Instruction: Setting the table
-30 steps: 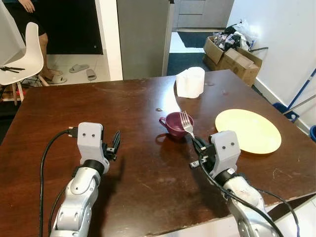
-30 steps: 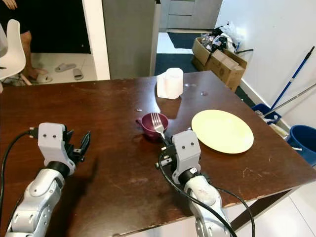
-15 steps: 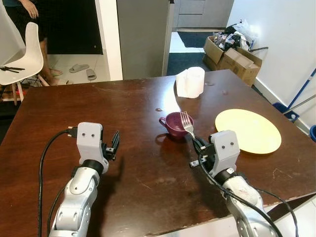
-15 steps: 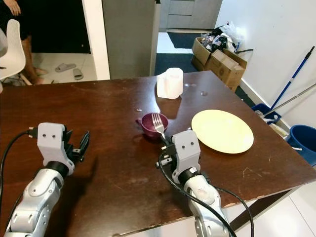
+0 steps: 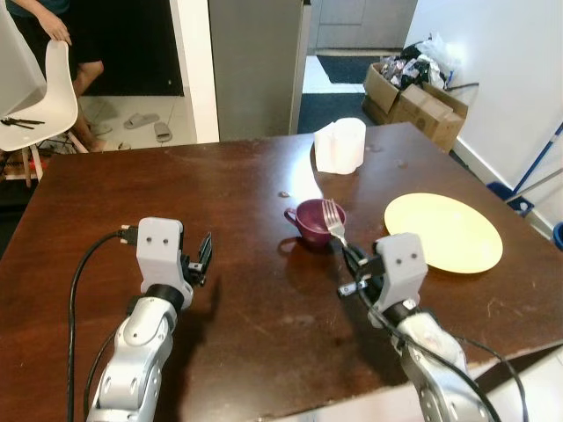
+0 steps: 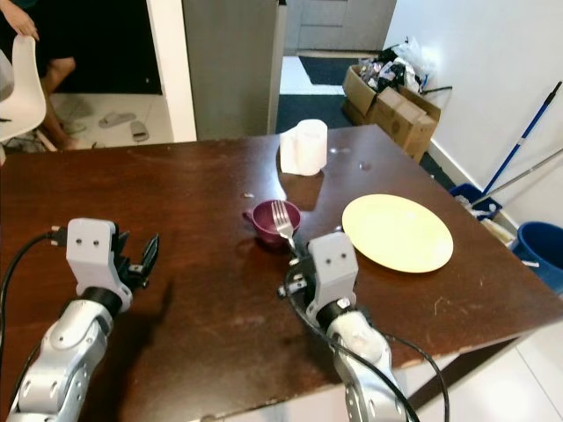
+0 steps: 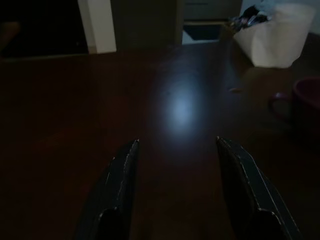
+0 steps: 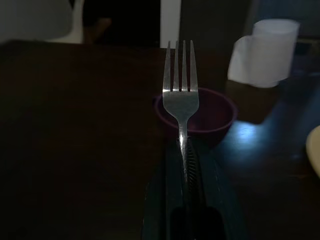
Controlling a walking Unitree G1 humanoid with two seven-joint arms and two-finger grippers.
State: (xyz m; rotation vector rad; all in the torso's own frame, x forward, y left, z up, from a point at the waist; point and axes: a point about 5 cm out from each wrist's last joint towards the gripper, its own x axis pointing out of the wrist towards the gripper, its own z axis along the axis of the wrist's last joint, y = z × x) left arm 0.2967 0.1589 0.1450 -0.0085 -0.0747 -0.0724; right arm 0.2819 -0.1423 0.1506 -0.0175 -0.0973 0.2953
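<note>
Your right gripper (image 5: 352, 261) sits low over the dark table (image 5: 237, 185), fingers pinched tight on the handle of the fork (image 5: 332, 221). The fork stands tilted up and away from the wrist, tines uppermost, and its head lines up in front of the purple cup (image 5: 312, 219); from the right wrist view the tines (image 8: 180, 65) rise above the cup's rim, but you cannot tell whether metal touches cup. The cup rests near the table's middle, handle turned to your left. The yellow plate (image 5: 443, 232) lies flat to the right of the gripper, near but apart from it. Further back, toward the far edge, stands the white roll (image 5: 339, 145). Your left gripper (image 5: 203, 255) hovers over bare wood on the left side, fingers (image 7: 122, 180) spread apart with nothing between them. Off the table's far left is a white chair (image 5: 48, 92), with a person's hand (image 5: 54, 28) resting on its back. Slippers (image 5: 148, 126) lie on the tiled floor beyond. Cardboard boxes (image 5: 413, 101) sit by the right wall.
</note>
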